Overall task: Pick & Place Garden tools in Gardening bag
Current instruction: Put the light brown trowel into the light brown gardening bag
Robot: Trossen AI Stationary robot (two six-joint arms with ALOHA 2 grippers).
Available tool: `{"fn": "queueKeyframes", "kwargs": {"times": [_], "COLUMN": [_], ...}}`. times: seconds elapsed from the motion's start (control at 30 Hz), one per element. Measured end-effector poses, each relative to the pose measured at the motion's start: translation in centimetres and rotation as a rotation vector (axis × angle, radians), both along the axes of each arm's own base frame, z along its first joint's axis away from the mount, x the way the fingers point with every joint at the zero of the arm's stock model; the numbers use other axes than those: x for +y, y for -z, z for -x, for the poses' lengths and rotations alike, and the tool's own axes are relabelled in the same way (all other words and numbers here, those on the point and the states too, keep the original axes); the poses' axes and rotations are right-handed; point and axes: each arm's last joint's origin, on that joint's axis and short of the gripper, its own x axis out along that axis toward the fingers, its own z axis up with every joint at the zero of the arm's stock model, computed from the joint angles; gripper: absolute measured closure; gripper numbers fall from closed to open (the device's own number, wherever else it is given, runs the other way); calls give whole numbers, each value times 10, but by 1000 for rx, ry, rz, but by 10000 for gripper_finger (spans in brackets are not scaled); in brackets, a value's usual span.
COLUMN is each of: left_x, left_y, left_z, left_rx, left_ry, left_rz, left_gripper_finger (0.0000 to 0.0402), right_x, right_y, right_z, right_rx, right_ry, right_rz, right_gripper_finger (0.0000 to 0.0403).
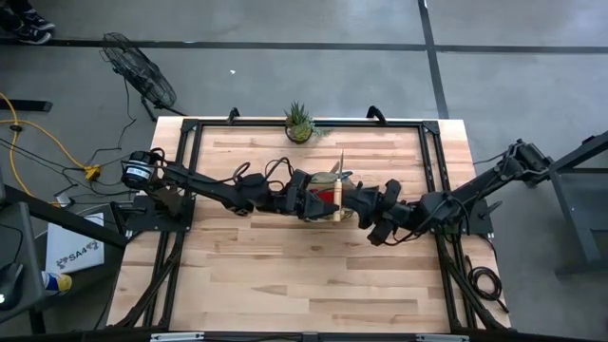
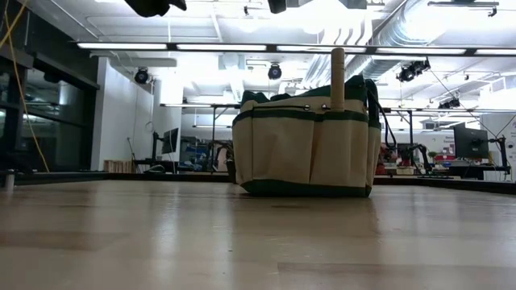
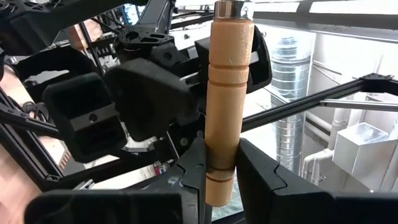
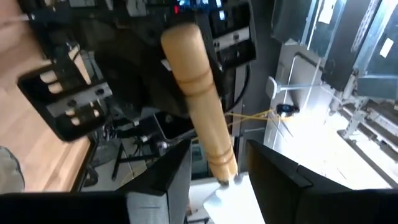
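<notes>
The tan gardening bag with green trim [image 2: 306, 149] [image 1: 321, 179] stands on the table's middle; it also shows under both grippers, with something red [image 1: 326, 195] inside. One wooden handle [image 2: 337, 76] sticks upright out of it. My left gripper [image 3: 222, 155] is shut on a second wooden-handled tool [image 1: 336, 201], held level above the bag. My right gripper [image 4: 219, 168] is open. Its fingers stand on either side of that tool's handle [image 4: 199, 99], near the metal end [image 4: 224, 196], with gaps on both sides. My left gripper pinches the wooden handle near its free end [image 3: 221, 146] between its two fingers [image 3: 194, 171]. The fingers come from the table's left and lie across the handle. The tool is lifted clear above the bag, its metal collar [image 3: 230, 7] away from the fingers.
A spiky green potted plant [image 1: 298, 122] stands at the table's far edge. A black frame [image 1: 190, 128] runs around the table top. Bare wood lies toward the near edge [image 1: 304, 285].
</notes>
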Motion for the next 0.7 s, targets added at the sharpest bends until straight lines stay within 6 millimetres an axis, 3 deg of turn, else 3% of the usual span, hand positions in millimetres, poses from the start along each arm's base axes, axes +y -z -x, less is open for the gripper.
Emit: {"fn": "queueKeyframes", "kwargs": {"times": [0.47,0.7], "left_x": [0,0], "left_y": [2,2], "left_z": [-1,-1], "left_rx": [19,20], "left_ry": [6,-1], "left_rz": [0,-6], "left_gripper_finger": [349,349], "right_x": [1,1], "right_y": [-1,0], "right_z": [-23,-23], "right_rx": [9,14], "right_ry": [-38,-14], "right_rz": [28,10], "right_gripper_finger": [259,260]}}
